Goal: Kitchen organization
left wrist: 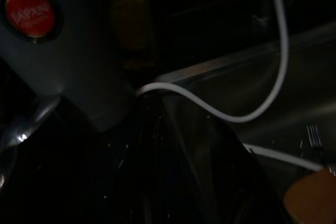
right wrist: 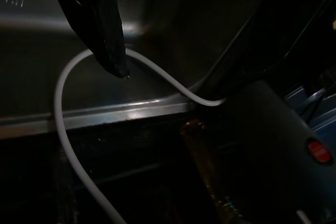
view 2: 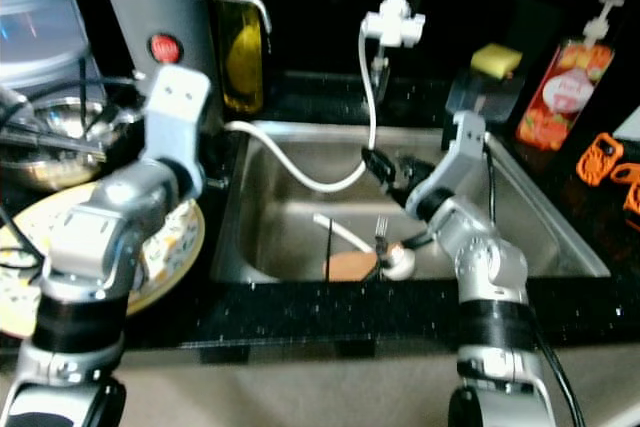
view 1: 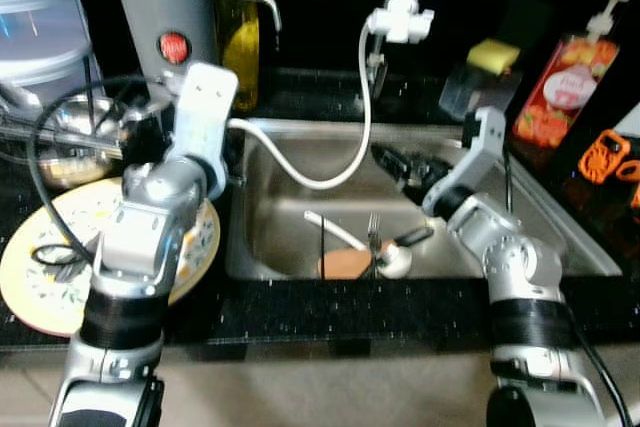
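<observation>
Now your right gripper (view 1: 392, 160) hovers above the sink (view 1: 560, 237), fork (view 1: 374, 237) just below; finger state unclear.

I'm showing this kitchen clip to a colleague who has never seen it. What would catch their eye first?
Probably the steel sink in the middle, with a fork and a brown wooden piece lying in its basin and a white hose looping down from the tap. The right gripper hangs over the basin. On the counter to the left lies a patterned yellow plate.

Black counter (view 1: 300, 317) with plate (view 1: 40, 277)
</observation>
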You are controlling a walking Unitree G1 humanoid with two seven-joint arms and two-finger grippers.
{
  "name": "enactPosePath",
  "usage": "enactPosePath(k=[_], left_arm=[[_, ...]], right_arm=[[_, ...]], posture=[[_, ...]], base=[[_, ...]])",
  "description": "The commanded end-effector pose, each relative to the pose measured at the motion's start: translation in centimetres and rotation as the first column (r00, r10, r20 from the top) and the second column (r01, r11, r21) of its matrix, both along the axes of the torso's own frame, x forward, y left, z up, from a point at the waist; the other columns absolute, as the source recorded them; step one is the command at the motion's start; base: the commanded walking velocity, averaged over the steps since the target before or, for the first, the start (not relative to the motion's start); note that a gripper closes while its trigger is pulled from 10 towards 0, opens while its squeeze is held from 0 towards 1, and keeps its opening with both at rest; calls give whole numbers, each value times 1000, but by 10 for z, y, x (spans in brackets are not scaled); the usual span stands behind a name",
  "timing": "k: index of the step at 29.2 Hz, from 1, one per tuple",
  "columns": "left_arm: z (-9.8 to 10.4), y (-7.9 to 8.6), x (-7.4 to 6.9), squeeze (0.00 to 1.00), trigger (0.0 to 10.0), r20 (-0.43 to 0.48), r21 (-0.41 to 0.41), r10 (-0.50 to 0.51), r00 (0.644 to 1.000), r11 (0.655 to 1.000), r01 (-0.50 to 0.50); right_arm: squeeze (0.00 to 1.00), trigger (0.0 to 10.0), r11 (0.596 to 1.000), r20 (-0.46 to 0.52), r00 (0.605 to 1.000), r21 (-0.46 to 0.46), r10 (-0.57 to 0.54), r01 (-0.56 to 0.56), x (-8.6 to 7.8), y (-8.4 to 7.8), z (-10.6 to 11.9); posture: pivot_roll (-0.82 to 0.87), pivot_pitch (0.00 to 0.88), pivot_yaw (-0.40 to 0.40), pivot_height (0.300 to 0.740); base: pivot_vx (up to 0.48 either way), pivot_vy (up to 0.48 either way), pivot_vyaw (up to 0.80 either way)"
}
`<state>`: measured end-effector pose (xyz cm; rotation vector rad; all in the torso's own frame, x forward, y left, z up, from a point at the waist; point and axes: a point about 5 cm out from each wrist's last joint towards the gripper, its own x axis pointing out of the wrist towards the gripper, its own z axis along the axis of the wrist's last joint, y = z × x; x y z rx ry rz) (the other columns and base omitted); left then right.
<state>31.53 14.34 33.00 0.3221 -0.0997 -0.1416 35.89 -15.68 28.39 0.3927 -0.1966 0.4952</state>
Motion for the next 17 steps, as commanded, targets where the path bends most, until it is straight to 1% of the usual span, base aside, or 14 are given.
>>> enactPosePath(k=[1,2,3,4,5,7,9,12,13,14,15,17], left_arm=[[-8,3,-5,0,10000,-59,36,-3,998,999,5],[-10,5,-7,0,10000,-76,36,-1,997,999,4],[-16,10,-14,0,10000,-153,18,-28,988,999,31],[-16,10,-14,0,10000,-153,18,-28,988,999,31],[-20,14,-18,0,10000,-190,12,-31,981,999,34],[-31,25,-28,0,10000,-312,-9,-55,948,998,54],[-35,36,-38,0,10000,-367,-16,-55,929,998,53],[-35,40,-42,0,10000,-380,-39,-57,923,998,46],[-31,45,-42,0,10000,-355,-53,-31,935,999,13],[-31,45,-42,0,10000,-355,-53,-31,935,999,13],[-29,53,-42,0,10000,-316,-48,30,948,998,-47],[-25,67,-39,0,10000,-234,-66,170,957,980,-190]], right_arm=[[0,10000,1000,-22,1000,-19,-17,17,-4,0,-7],[0,10000,999,-21,1000,-28,-21,20,-6,0,-8],[0,10000,999,-21,999,-37,-24,24,-11,2,-9],[0,10000,999,-21,999,-37,-24,24,-11,2,-9],[0,10000,999,-18,1000,-43,-24,24,-14,2,-9],[0,10000,998,-15,1000,-53,-24,23,-19,2,-10],[0,10000,998,-19,999,-59,-34,33,-22,0,-10],[0,10000,997,-22,999,-61,-39,38,-23,-1,-11],[0,10000,997,-25,999,-61,-41,39,-23,-2,-11],[0,10000,997,-25,999,-61,-41,39,-23,-2,-11],[0,10000,997,-28,999,-66,-40,38,-23,-2,-11],[0,10000,997,-34,999,-73,-33,31,-22,0,-13]], posture=[[137,99,-25,740],[136,94,-18,740],[142,88,-14,740],[142,88,-14,740],[142,88,-14,740],[146,87,-15,740],[146,87,-15,740],[155,85,-20,740],[162,83,-24,740],[162,83,-24,740],[169,78,-32,740],[177,73,-41,740]], base=[[0,0,0],[0,0,0],[0,0,0],[0,0,0],[0,0,0],[0,0,0],[0,0,0],[0,0,0],[0,0,0],[0,0,0],[0,0,0],[0,0,0]])
